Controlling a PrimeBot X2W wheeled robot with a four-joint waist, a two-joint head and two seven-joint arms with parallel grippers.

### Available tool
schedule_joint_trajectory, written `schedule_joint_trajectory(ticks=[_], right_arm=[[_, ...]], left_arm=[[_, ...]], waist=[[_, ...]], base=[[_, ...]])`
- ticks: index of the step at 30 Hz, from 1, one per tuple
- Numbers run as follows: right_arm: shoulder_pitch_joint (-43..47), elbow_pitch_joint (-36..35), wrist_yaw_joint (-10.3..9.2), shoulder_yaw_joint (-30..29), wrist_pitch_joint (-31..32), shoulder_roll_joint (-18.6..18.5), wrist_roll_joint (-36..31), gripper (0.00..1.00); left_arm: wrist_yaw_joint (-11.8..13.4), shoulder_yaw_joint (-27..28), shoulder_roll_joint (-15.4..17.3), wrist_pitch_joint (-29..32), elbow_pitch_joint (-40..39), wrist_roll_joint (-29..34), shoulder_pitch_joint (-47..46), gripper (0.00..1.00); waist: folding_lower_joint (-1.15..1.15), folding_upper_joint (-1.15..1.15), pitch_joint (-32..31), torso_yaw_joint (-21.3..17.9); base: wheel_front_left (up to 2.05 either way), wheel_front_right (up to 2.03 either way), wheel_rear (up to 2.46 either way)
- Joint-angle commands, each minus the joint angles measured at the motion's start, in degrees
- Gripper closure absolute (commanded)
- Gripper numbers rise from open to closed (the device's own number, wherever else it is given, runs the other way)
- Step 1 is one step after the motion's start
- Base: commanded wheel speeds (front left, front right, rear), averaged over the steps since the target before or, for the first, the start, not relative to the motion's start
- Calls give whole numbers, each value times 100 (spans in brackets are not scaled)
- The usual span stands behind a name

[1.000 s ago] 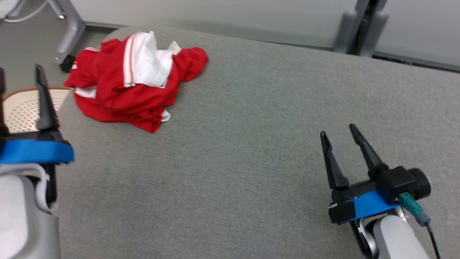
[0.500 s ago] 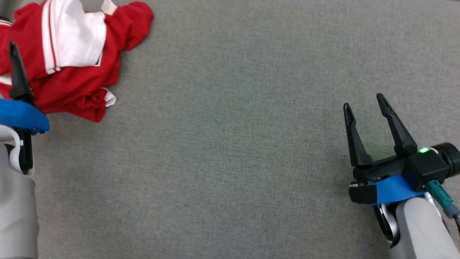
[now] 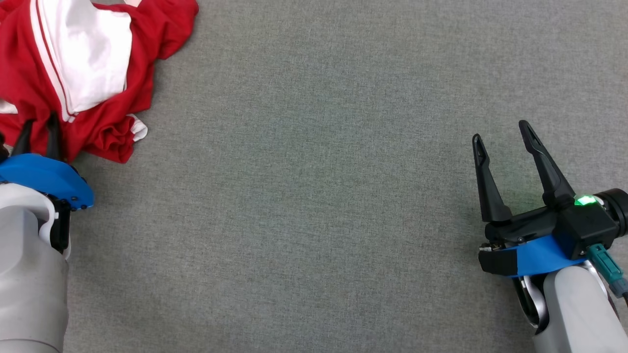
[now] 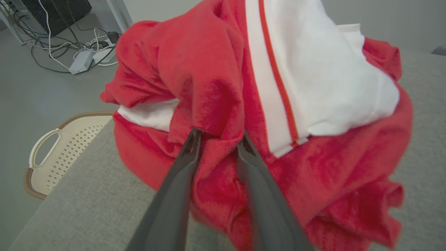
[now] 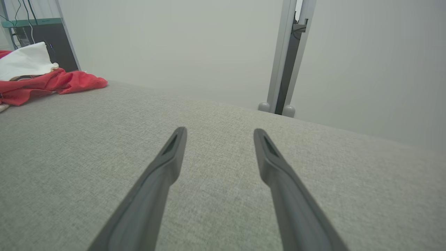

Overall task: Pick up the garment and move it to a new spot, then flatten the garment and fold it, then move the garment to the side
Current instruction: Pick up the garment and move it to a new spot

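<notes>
Garment cloth, red, fills the gap between the 2 dark fingers of the left gripper, which are sunk into the near edge of the crumpled heap. In the left wrist view the left gripper has a fold of red fabric bunched between fingers that stand fairly close together; I cannot tell whether they pinch it tight or only sit around it. Past the fingertips the garment rises in a mound, with a white panel edged by a red stripe on top. It lies at the far left of the grey fabric surface, close to that surface's edge. Beyond the edge, lower down, a cream perforated basket sits on the floor, with cables farther off.

Well apart, at the lower right of the head view, the right gripper hovers over bare grey surface with its 2 fingers spread wide and nothing between them.
</notes>
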Motion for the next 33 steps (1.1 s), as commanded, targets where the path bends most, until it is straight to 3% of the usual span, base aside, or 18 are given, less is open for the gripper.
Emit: schedule_joint_trajectory(ticks=[1, 11, 19, 33], right_arm=[[-90, 2, -2, 14, -4, -16, -26, 0], [-45, 110, -2, 28, -4, 146, 83, 0], [70, 229, -2, 37, -4, 396, 192, 0], [285, 370, -2, 14, -4, 652, 422, 0]], left_arm=[[1, -32, 31, -20, 50, -5, -71, 100], [-25, -286, 189, -127, -142, 54, -252, 100], [-29, -437, 337, -128, -1275, 194, -339, 100], [-35, -1460, 100, -62, -3062, 242, -829, 100]], waist=[[-1, 0, -16, -4], [-1, 0, -410, -155], [-1, 0, -907, -491], [-1, 0, -1593, -1436]], base=[[0, 0, 0], [0, 0, 0], [0, 0, 0], [0, 0, 0]])
